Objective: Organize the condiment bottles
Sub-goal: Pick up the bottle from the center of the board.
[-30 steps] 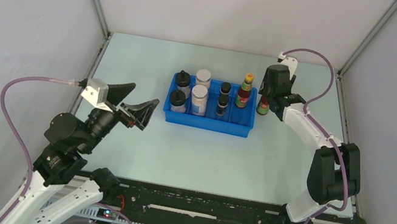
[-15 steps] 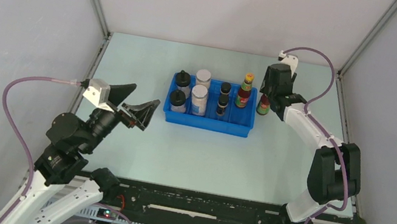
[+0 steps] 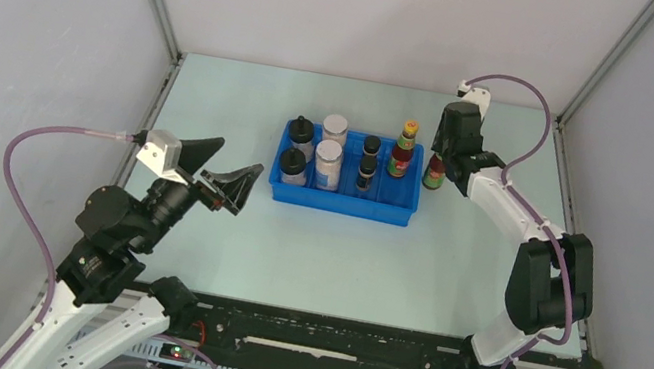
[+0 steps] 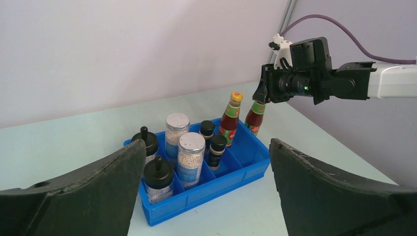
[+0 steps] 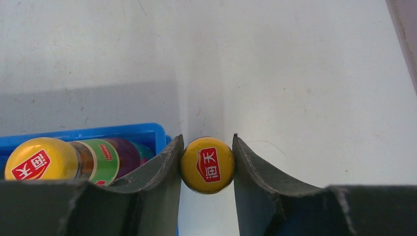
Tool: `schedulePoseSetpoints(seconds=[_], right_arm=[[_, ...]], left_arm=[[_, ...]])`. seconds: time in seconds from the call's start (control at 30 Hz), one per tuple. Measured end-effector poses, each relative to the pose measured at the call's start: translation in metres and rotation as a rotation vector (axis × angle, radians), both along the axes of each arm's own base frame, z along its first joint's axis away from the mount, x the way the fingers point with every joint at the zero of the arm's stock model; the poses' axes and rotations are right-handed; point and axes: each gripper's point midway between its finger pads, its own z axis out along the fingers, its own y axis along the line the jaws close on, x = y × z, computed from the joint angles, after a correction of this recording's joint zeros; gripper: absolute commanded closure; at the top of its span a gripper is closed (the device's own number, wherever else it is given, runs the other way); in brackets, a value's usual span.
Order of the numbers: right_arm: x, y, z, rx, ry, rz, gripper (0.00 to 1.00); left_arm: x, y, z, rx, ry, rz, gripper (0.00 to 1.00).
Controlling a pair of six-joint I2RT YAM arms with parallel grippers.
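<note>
Pinching the orange cap of a slim bottle [image 5: 207, 167], the right gripper [image 5: 206, 147] presses a finger against each side of it. Only the right wrist view shows that contact; from above, the gripper hides the cap. The left wrist view shows the bottle upright on the table [image 3: 340, 258], just outside the right wall of the blue tray [image 3: 340, 205]. Its twin [image 3: 401, 149] stands in the tray's far right compartment, with six other bottles [image 3: 327, 162] in compartments further left. The left gripper [image 3: 224, 167] hangs spread wide, near-left of the tray, holding nothing.
</note>
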Motion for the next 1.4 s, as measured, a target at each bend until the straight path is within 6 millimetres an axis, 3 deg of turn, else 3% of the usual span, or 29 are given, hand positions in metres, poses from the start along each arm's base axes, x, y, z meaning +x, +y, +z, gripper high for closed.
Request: schedulePoseSetpoints(seconds=[0.13,0.23,0.73,1.0,1.4], right_arm=[[0.000,0.000,0.000,0.000,0.000,0.000,0.80],[0.000,0.000,0.000,0.000,0.000,0.000,1.00],[-0.001,0.000,0.001,-0.002,0.000,-0.002,1.00],[-0.010,-0.001,0.003,-0.023,0.024,0.013,1.00],[-0.025,0.002,0.032,-0.035,-0.015,0.030,1.00]], left_arm=[[0.000,0.000,0.000,0.000,0.000,0.000,0.00],[0.000,0.000,0.000,0.000,0.000,0.000,0.00],[-0.003,0.002,0.003,-0.008,-0.011,0.000,0.00],[-0.007,0.005,0.006,-0.017,-0.024,0.001,0.00],[-0.012,0.009,0.003,-0.021,-0.029,0.002,0.00]])
